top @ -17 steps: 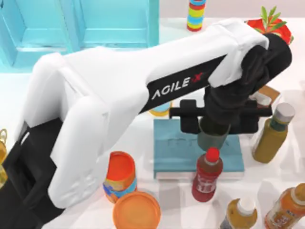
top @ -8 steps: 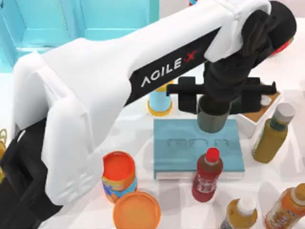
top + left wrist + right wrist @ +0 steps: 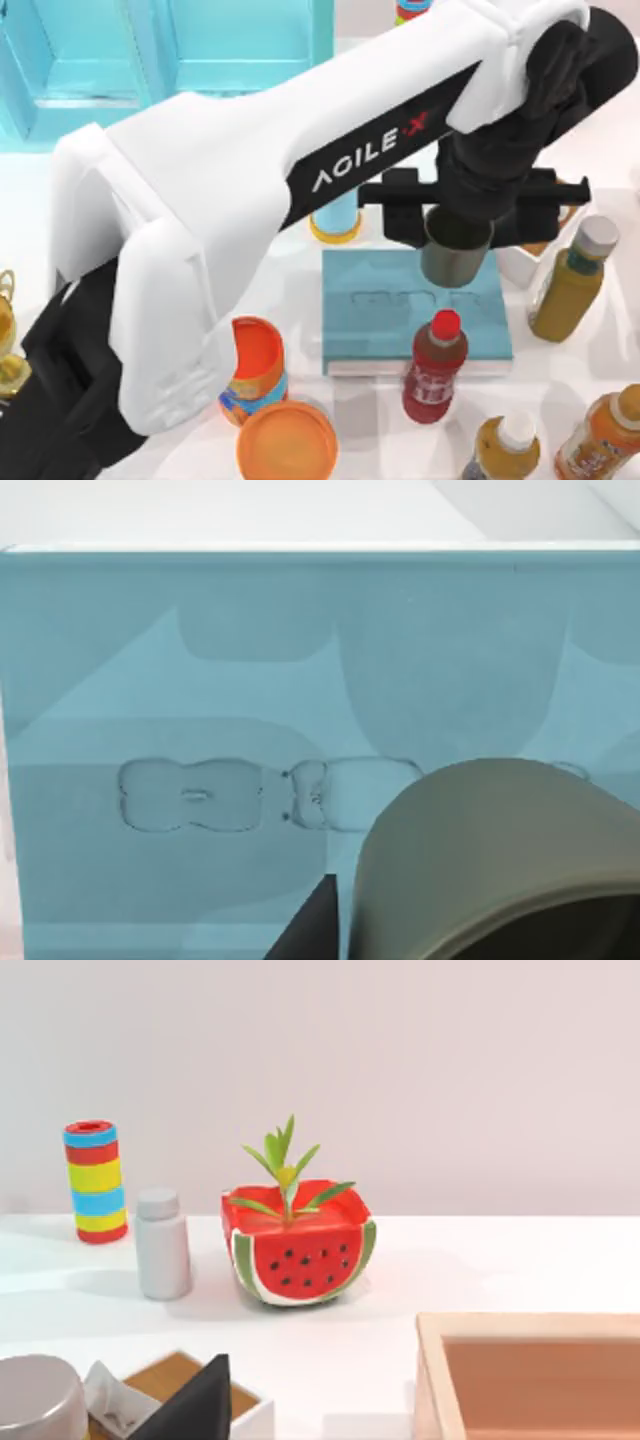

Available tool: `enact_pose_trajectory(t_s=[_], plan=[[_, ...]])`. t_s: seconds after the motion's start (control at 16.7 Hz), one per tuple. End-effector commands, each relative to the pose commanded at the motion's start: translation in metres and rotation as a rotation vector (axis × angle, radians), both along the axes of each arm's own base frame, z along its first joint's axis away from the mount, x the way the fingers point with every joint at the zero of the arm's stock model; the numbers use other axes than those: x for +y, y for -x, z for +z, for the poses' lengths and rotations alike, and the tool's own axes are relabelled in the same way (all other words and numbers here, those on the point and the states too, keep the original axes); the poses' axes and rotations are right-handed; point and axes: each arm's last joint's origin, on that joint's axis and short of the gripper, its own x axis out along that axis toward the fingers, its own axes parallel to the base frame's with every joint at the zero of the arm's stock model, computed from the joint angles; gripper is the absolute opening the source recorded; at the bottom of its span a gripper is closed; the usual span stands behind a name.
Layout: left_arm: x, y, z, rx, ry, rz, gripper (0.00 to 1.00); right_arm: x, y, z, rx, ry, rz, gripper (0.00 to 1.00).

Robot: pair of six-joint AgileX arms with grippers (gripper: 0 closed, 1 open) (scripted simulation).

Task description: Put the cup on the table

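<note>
Left gripper (image 3: 457, 205) closed on the cup (image 3: 455, 250), fingers clamped at its rim. Cup held upright, raised over the far edge of the teal book (image 3: 400, 315), clear of the white desk (image 3: 300, 300). Red-capped bottle (image 3: 434, 365) near the book's front edge.

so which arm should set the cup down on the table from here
Left. The left gripper already grips the cup, hanging above the teal book, so it probably just needs to carry it sideways to bare table and lower it. The right arm carries nothing.
</note>
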Motion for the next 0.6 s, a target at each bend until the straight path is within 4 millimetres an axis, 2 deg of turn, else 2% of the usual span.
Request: enact_pose_trajectory(t_s=[0.18,0.3,0.42,0.6], plan=[[0.001,-0.001,0.0,-0.002,0.001,-0.002,0.0,0.0,0.0,0.0,0.0,0.0,0.0,1.0],[0.01,-0.006,0.007,-0.009,0.013,-0.002,0.0,0.0,0.0,0.0,0.0,0.0,0.0,1.0],[0.03,-0.016,0.017,-0.015,0.023,0.0,0.0,0.0,0.0,0.0,0.0,0.0,0.0,1.0],[0.077,-0.031,0.027,-0.014,0.021,0.003,0.0,0.0,0.0,0.0,0.0,0.0,0.0,1.0]])
